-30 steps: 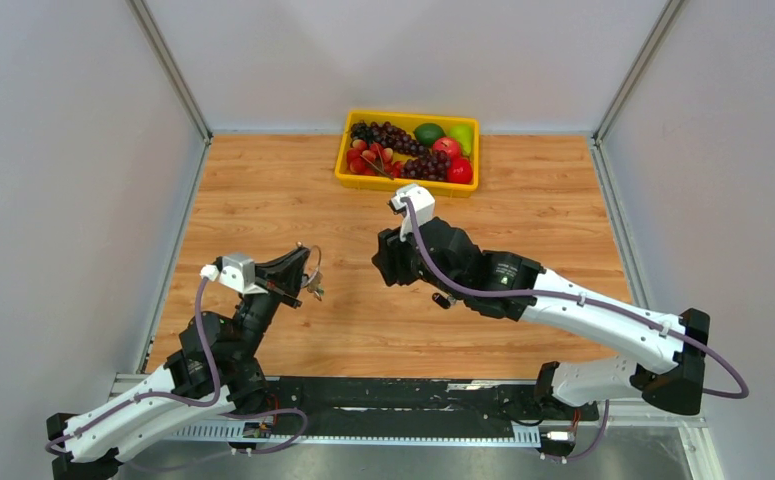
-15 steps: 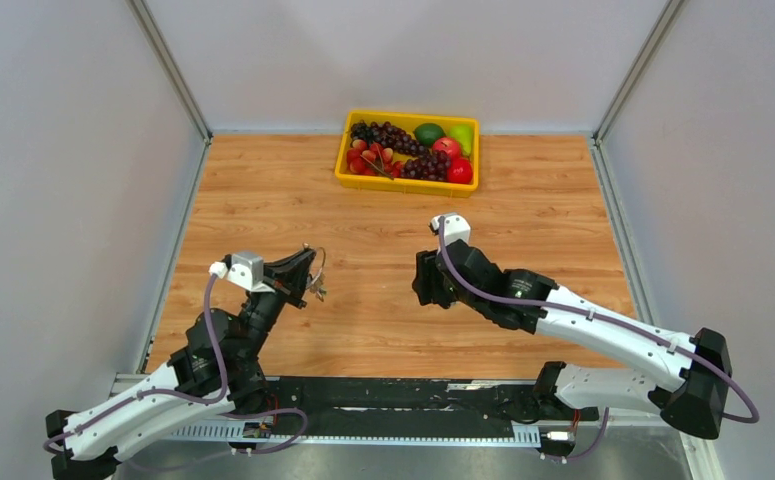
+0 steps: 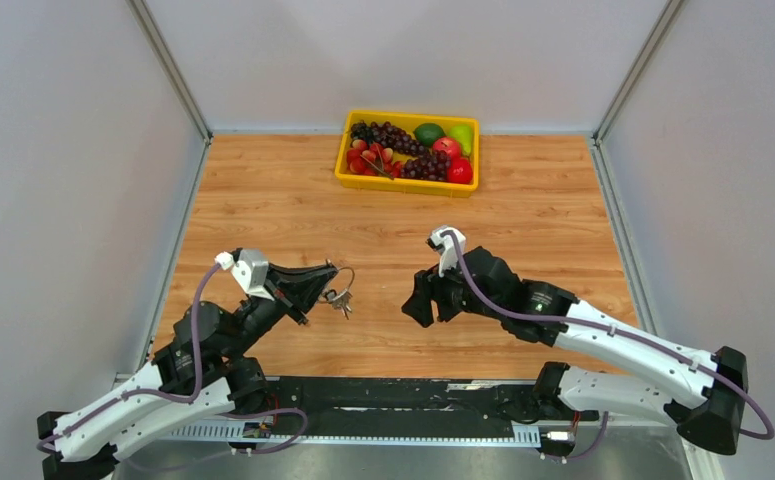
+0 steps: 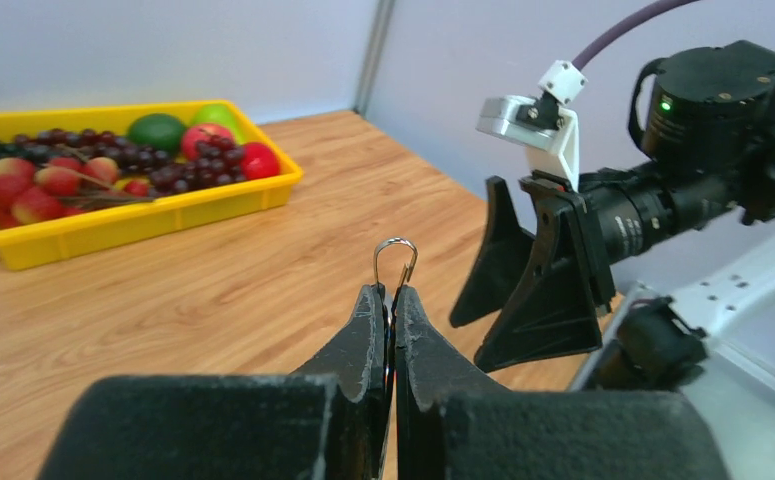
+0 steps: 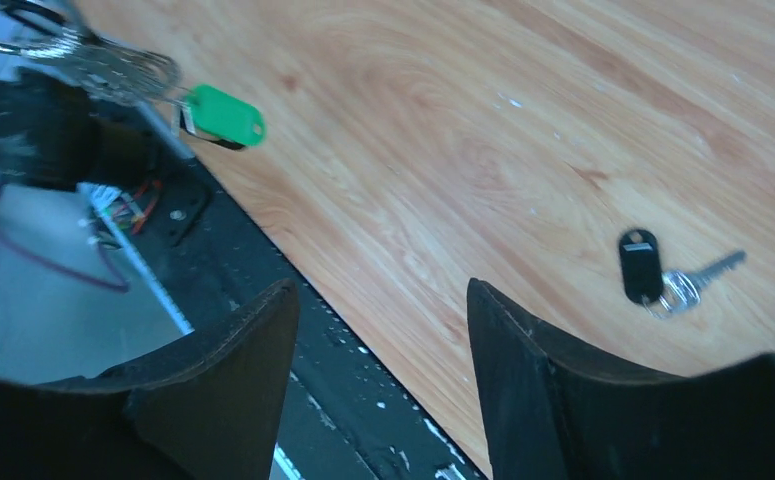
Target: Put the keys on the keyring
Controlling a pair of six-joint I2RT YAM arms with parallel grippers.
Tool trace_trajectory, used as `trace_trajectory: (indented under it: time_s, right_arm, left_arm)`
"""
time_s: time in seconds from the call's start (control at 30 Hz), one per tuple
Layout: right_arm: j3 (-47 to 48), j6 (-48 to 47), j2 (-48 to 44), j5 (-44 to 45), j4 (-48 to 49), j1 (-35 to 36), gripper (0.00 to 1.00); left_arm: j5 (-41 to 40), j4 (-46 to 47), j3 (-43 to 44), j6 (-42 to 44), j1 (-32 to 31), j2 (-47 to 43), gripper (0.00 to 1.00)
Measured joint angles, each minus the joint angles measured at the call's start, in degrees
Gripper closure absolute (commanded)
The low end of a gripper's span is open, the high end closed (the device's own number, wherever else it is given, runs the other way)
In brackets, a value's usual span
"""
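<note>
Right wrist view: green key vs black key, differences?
Tag colour: the green key has a green tag, the black key a black one.
Pose: the green key hangs in the air from the keyring; the black key lies flat on the table.
Grip: the left hand pinches the green key's keyring; nothing touches the black key.
Shared: both are small.

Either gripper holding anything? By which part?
Left gripper pinches the keyring by its wire loop, with the green key hanging from it. Right gripper is open, holding nothing.
</note>
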Motion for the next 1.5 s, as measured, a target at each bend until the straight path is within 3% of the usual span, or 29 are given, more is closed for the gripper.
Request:
trace_trajectory:
  time_s: [0.33,0.6,0.83,1.1,1.5]
  right_arm:
    - [0.0,-9.3,-4.5,-10.6,8.2,3.9,0.34]
    - [0.0,-14.5,-3.7,-1.6,11.8,11.6,0.34]
    - [-2.9,-12.4,-6.4,7.3,10.8,11.6,0.33]
    - [-6.5,-8.9,-15.0,10.7,9.4,11.6,0.33]
    - [-8.4,-6.5,-9.2,11.6,8.5,11.6,0.33]
  left_arm:
    - [9.7,-0.5,2.8,-7.0,0.0,1.4,1.00]
    - [8.6,0.7,3.4,-13.4,0.0,4.6,1.00]
    - [3.5,7.3,-6.4,-17.5,0.0,9.6,1.00]
    - [-0.3,15.0,-14.7,-20.5,0.6,18.3,1.00]
    - [1.0,28.8,-21.8,-22.4,12.9,29.6,1.00]
